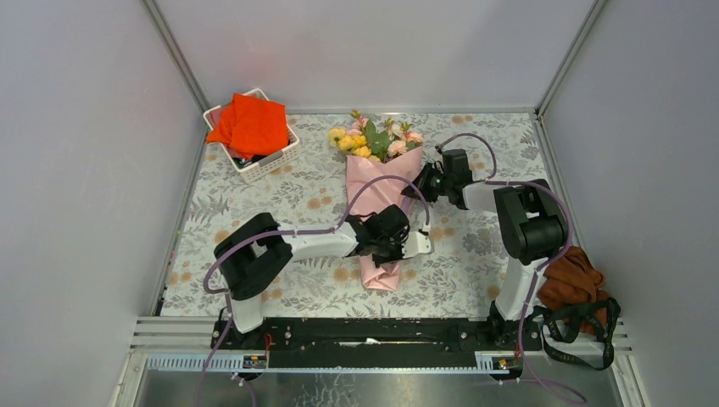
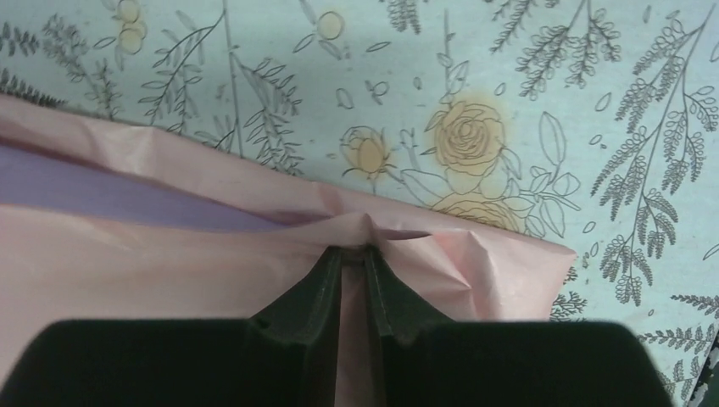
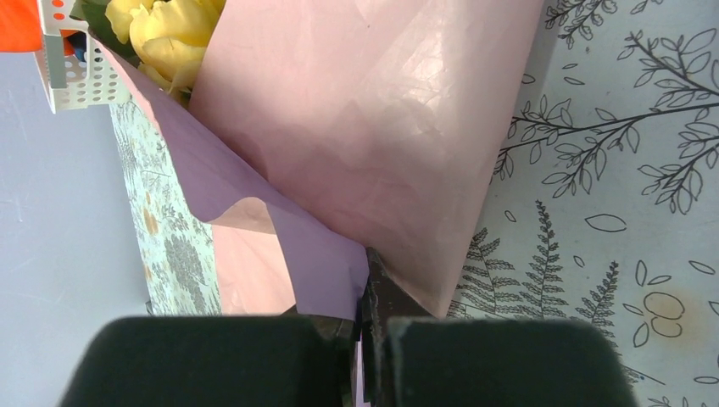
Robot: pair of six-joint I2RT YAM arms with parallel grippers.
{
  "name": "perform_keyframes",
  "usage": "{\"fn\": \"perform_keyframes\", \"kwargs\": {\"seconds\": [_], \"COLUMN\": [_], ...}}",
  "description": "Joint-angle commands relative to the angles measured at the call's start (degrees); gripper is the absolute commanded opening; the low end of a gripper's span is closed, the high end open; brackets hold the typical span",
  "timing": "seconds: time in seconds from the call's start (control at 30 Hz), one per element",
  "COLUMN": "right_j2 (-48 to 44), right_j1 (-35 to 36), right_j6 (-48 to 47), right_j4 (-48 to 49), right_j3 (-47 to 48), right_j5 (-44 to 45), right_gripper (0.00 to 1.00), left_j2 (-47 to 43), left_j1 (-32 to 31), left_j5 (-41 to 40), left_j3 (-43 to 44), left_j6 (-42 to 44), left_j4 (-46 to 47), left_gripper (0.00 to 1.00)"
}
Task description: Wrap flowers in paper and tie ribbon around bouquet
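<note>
Your left fingers [image 2: 318, 284] pinch the paper [image 2: 127, 263] at its narrow-end fold. Your right fingers [image 3: 386, 292] pinch its purple flap. Pull both snug without tearing, so the bouquet [image 1: 370, 182] cannot unroll.

I'm working in a lab test cell: 3 plain grey panels [image 1: 85, 170] in aluminium framing [image 1: 174, 55] box my 2 arms [image 1: 314, 243] on their rail [image 1: 373, 332] (floral tablecloth [image 1: 475, 271] underneath).
</note>
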Motion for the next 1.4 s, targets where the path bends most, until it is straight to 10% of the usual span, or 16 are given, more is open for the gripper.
{"fn": "perform_keyframes", "kwargs": {"seconds": [0.0, 0.37, 0.6, 1.37], "right_j2": [-0.1, 0.3, 0.2, 0.8], "right_j1": [-0.7, -0.8, -0.8, -0.8], "right_j6": [0.3, 0.1, 0.1, -0.5], "right_j4": [3.5, 3.2, 2.9, 2.3], "right_j3": [0.6, 0.8, 0.7, 1.0], "right_j5": [0.6, 0.0, -0.5, 0.1], "right_gripper": [0.00, 0.00, 0.00, 0.00], "left_j2": [-0.1, -5.5, -3.2, -6.0], "left_j1": [-2.4, -4.1, 7.5, -4.2], "left_j5": [1.2, 16.3, 10.4, 10.0], "left_j3": [-3.8, 13.7, 13.7, -2.8], "left_j6": [2.7, 6.2, 4.2, 10.1], "left_j4": [-3.2, -33.4, -25.5, -22.3], "left_gripper": [0.24, 0.49, 0.02, 0.04]}}
